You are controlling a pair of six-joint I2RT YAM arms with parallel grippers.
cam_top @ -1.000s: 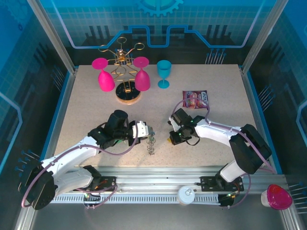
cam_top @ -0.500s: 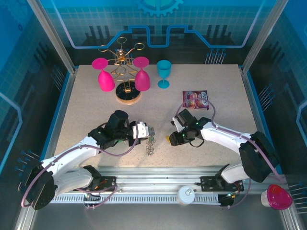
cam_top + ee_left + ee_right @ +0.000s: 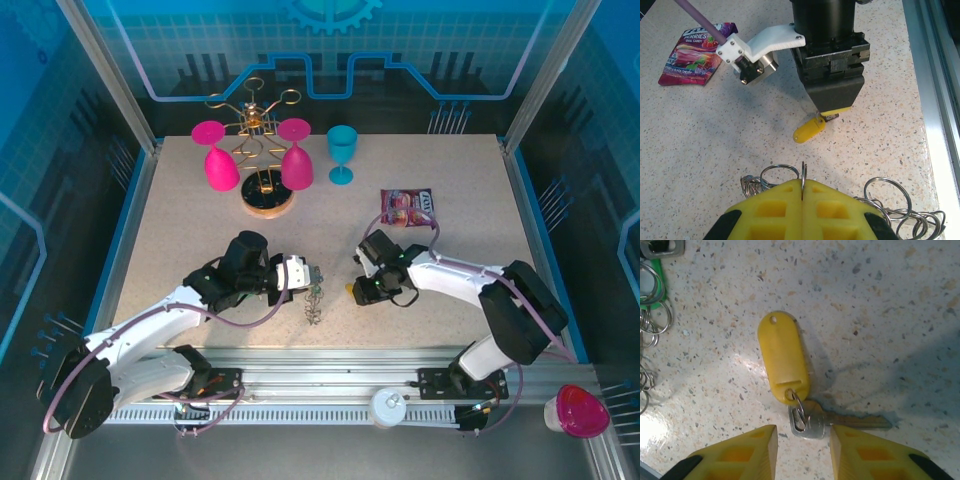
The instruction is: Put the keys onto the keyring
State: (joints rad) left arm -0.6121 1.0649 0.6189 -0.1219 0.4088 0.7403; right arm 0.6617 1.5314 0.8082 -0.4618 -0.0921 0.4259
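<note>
The keyring point(image 3: 803, 170) is a thin silver split ring standing on edge, linked to a tangle of more rings point(image 3: 900, 200). My left gripper point(image 3: 803, 181) is shut on it well above the table, and from above the rings point(image 3: 315, 300) hang below that gripper point(image 3: 312, 278). A silver key point(image 3: 812, 422) with a yellow plastic tag point(image 3: 783, 357) lies flat on the table. My right gripper point(image 3: 802, 432) is open, one finger on each side of the key's head, not touching it. The left wrist view shows the tag point(image 3: 807, 131) under the right gripper point(image 3: 832, 111). A green tag point(image 3: 655, 290) lies among the rings.
A sweets packet point(image 3: 407, 208) lies behind the right arm. At the back stand a wire glass rack point(image 3: 265, 150) with two pink glasses and a teal goblet point(image 3: 342, 152). The metal front rail point(image 3: 935, 100) runs close to both grippers.
The right arm's elbow swung out to the right and came back, while its gripper stayed over the yellow-tagged key. The left arm and the held ring have not moved.
</note>
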